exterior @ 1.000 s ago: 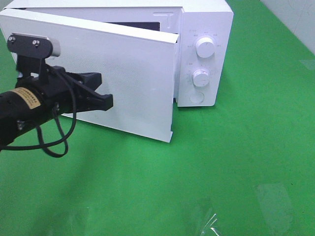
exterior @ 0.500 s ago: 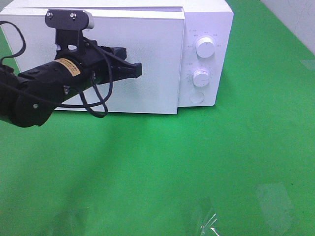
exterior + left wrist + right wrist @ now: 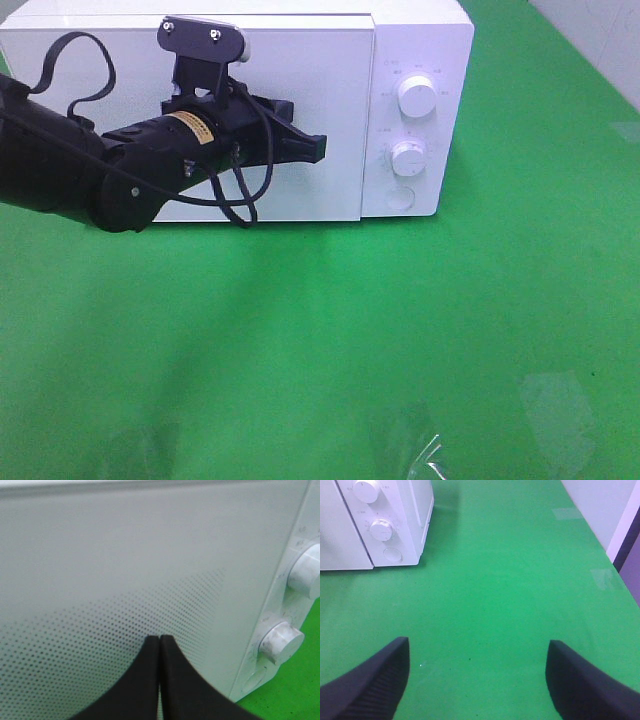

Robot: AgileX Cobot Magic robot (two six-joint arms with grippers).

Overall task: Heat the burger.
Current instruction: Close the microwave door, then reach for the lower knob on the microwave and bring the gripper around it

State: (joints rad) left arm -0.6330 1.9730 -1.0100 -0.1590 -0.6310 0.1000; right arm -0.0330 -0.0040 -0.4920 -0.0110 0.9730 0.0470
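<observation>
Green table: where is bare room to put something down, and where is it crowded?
Bare green cloth runs in front of the microwave and beyond its side with the knobs. The right gripper hangs open over bare cloth. Crowded: the shut left gripper and its arm are in front of the closed door.

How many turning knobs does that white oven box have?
2. Both sit on the microwave's control panel: upper knob near the top, lower knob beneath it. The flat round button below them isn't a knob. None seem hidden.
</observation>
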